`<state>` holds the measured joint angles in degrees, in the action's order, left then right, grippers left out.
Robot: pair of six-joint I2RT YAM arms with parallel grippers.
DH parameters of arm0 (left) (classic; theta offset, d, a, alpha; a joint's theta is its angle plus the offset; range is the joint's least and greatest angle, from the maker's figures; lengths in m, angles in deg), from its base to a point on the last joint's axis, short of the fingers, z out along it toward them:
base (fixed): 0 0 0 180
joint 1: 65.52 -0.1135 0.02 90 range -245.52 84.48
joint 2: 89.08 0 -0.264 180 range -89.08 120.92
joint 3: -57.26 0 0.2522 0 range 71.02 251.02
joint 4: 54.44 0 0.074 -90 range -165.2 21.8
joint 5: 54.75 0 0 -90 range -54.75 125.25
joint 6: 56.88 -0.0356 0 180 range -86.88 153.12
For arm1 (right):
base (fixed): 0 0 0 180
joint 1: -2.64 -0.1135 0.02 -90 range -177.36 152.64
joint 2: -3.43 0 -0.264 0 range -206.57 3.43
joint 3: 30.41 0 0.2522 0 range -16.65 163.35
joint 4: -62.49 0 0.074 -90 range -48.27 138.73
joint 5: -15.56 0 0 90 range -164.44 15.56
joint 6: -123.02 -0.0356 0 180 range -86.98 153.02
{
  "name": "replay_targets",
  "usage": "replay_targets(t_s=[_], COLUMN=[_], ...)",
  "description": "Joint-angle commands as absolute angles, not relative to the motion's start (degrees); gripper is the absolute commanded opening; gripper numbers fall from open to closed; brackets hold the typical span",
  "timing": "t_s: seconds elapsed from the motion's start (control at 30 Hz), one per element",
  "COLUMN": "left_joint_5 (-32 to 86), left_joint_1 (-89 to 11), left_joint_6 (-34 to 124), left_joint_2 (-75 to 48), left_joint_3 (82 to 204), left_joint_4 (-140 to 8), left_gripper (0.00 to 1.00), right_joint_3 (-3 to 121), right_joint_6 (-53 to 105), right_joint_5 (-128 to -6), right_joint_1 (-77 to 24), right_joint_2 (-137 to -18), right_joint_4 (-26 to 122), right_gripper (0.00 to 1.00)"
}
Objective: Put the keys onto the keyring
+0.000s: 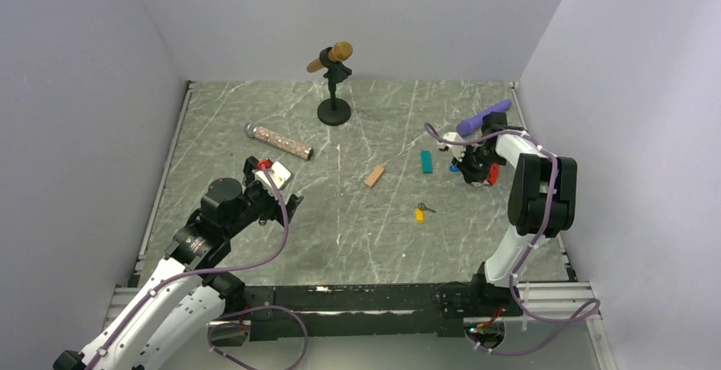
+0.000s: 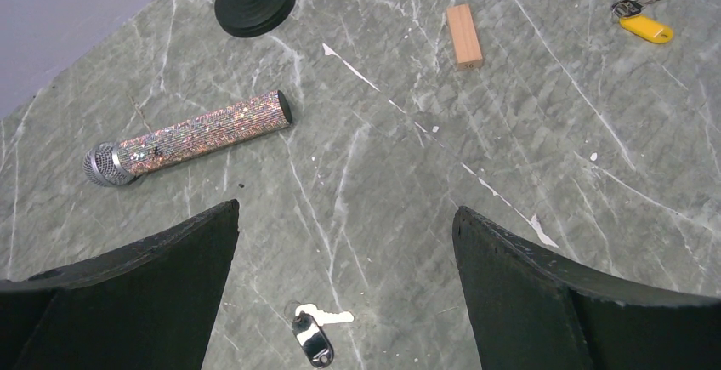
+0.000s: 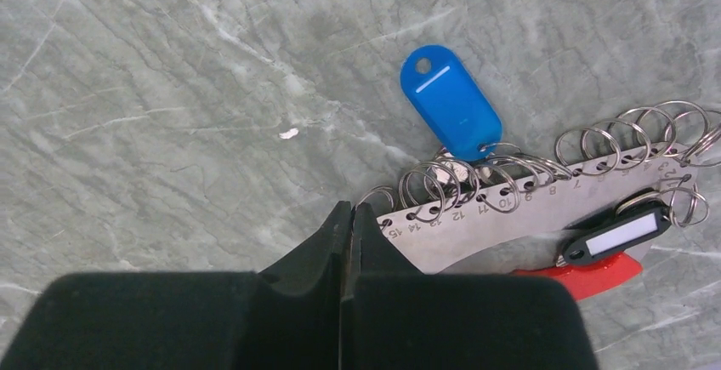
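Grey marble table here, and currently clamping the keyring [image 3: 510,234] over by its right side, right gripper [image 3: 347,217] jaws pinched shut on the stiff numbered plate, blue tag [image 3: 451,102] touching the rings. Hovering the left gripper [image 2: 344,225] with jaws wide open above the black key [image 2: 313,340], yellow key [image 2: 646,28] well apart. Guessing light, thin, skiddy stuff, so going for the plastic tags.

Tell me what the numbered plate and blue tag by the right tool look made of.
Numbered plate: thin metal, probably steel; matte silver-grey sheen, stamped digits, punched holes. Blue tag: apparently moulded plastic; smooth, glossy, uniform colour, soft highlight.
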<state>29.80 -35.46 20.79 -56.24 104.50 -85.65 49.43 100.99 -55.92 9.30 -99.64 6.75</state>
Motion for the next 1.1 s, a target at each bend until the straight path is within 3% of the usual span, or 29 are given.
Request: replay_targets(t_s=[0.0, 0.33, 0.63, 0.83, 1.07], left_joint_5=[28.2, 28.3, 28.5, 28.5, 28.6], left_joint_1=[-35.7, -35.8, -35.9, -35.9, -35.9], left_joint_6=[21.2, 21.2, 21.1, 21.1, 21.1], left_joint_2=[-56.2, -56.1, -56.2, -56.3, -56.5], left_joint_3=[106.4, 106.4, 106.4, 106.4, 106.4], left_joint_4=[-84.2, -84.3, -84.4, -84.4, -84.4], left_gripper=[0.99, 0.99, 0.99, 0.99, 0.99], right_joint_3=[51.7, 62.4, 61.9, 61.8, 61.7], right_joint_6=[100.9, 94.7, 91.2, 91.3, 90.8], right_joint_5=[-51.2, -35.8, -38.5, -38.7, -39.3], right_joint_1=[9.8, 11.4, 10.2, 10.0, 10.1], right_joint_2=[-96.6, -101.6, -106.3, -106.7, -106.0], right_joint_4=[3.2, -11.3, -10.0, -10.6, -10.2], right_gripper=[0.01, 0.0, 0.05, 0.17, 0.22])
